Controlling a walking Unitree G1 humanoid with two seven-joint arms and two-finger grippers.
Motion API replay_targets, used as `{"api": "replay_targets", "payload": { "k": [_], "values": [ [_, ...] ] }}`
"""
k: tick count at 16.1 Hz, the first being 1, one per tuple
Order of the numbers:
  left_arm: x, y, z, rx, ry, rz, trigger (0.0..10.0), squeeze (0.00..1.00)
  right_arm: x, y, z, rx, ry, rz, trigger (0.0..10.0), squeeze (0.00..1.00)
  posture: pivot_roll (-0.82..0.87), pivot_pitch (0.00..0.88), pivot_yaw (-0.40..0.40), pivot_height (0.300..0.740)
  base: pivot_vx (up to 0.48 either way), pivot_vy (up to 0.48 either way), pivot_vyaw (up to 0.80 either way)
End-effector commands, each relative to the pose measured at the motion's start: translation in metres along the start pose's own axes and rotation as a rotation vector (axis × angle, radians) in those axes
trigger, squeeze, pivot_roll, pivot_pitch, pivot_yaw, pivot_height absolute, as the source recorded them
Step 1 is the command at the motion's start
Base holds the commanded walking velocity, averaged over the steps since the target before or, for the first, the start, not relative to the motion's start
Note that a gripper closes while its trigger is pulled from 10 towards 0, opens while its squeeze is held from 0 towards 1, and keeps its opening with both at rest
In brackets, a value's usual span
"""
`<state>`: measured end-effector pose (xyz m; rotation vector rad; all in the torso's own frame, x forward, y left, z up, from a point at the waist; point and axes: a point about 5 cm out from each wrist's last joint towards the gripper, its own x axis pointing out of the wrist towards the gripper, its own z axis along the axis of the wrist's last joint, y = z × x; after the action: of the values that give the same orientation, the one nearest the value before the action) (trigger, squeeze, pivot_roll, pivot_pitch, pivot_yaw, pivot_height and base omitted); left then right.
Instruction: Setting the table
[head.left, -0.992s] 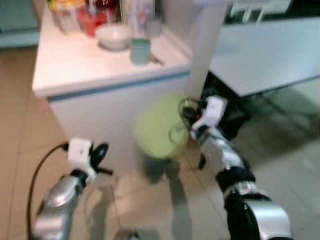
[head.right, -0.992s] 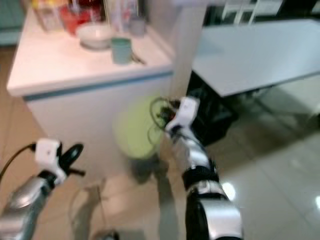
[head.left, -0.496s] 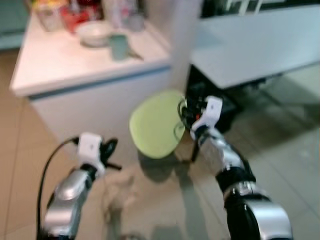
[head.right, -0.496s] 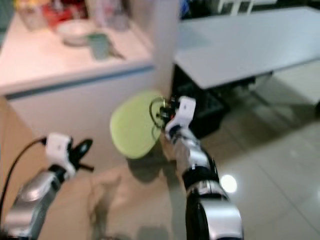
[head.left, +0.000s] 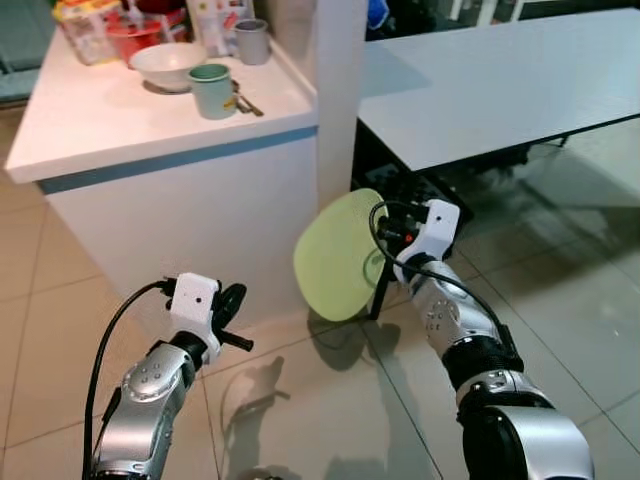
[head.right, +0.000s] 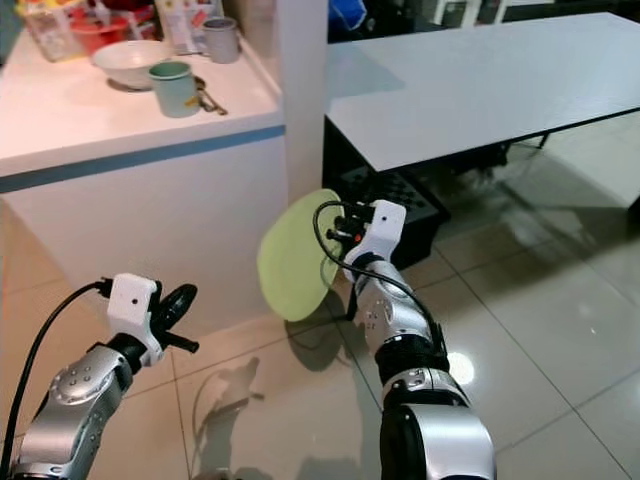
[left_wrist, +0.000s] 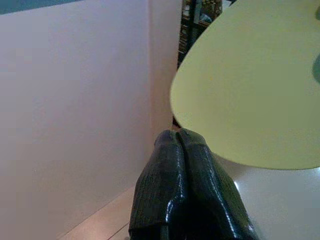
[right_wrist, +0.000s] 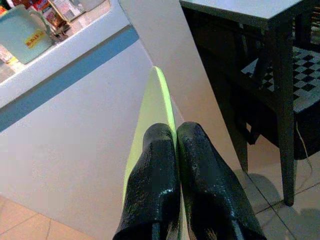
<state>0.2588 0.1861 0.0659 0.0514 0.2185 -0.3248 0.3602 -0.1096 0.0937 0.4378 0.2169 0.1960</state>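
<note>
Left eye view: the right gripper (head.left: 385, 262) holds a pale green placemat (head.left: 338, 257) by its edge, tilted nearly upright, in the air above the tiled floor (head.left: 330, 400). The placemat hangs in front of a white counter (head.left: 150, 110) and just beside the corner of a grey table (head.left: 480, 80). The left gripper (head.left: 232, 318) hangs lower on the robot's left, empty, near the counter's white front. On the counter stand a white bowl (head.left: 166, 64), a green mug (head.left: 212, 90), a grey cup (head.left: 251, 41) and some packets at the back. A dark crate (head.left: 425, 190) sits under the table.

Right eye view: the same scene. The placemat (head.right: 297, 256) is clear of the floor, its face turned towards the robot's left, and the right gripper (head.right: 338, 262) grips its edge.

Left wrist view: the left gripper's two black fingers (left_wrist: 185, 190) are pressed together with nothing between them. Beyond them is the placemat's (left_wrist: 250, 85) broad green face, and the counter's pale wall (left_wrist: 75, 110).

Right wrist view: the right gripper's fingers (right_wrist: 157, 185) are clenched on the placemat (right_wrist: 152, 120), seen edge-on as a thin green sliver running up between them. Behind it are the counter's blue stripe (right_wrist: 65, 75) and a dark table leg (right_wrist: 282, 110).
</note>
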Motion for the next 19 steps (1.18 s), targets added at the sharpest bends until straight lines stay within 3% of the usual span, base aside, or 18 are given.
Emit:
{"api": "replay_targets", "payload": {
  "k": [1, 7, 12, 13, 16, 19],
  "values": [
    [0.0016, 0.0024, 0.0037, 0.002, -0.007, 0.011, 10.0, 0.0, 0.0035, 0.0059, 0.014, -0.003, -0.05, 0.023, 0.0, 0.0, 0.08, 0.0, 0.013, 0.74, 0.48, 0.0, 0.0],
    [0.0029, 0.0012, 0.0037, 0.018, -0.016, 0.008, 10.0, 0.0, 0.0039, 0.0059, 0.0157, -0.005, -0.054, 0.022, 0.0, 0.0, 0.08, 0.0, 0.013, 0.74, 0.48, 0.0, 0.0],
    [0.0036, 0.0014, 0.003, -0.019, -0.024, 0.026, 10.0, 0.0, 0.0043, 0.0066, 0.0168, -0.011, -0.058, 0.024, 0.0, 0.0, 0.08, 0.0, 0.011, 0.74, 0.0, 0.0, 0.0],
    [0.0042, 0.0014, 0.003, -0.044, -0.033, 0.034, 10.0, 0.0, 0.0042, 0.0065, 0.0167, -0.013, -0.057, 0.025, 0.0, 0.0, 0.08, 0.0, 0.01, 0.74, 0.0, 0.0, 0.0],
    [0.0082, 0.0068, 0.0063, -0.264, -0.077, 0.095, 10.0, 0.0, 0.0041, 0.0093, 0.0156, -0.024, -0.055, 0.042, 0.0, 0.0, 0.08, 0.0, 0.007, 0.74, 0.0, 0.0, 0.0],
    [0.01, 0.0103, 0.0078, -0.389, -0.101, 0.135, 10.0, 0.0, 0.0043, 0.0142, 0.0122, -0.04, -0.047, 0.062, 0.0, 0.0, 0.09, 0.0, 0.002, 0.74, 0.0, 0.0, 0.0]
  ]
}}
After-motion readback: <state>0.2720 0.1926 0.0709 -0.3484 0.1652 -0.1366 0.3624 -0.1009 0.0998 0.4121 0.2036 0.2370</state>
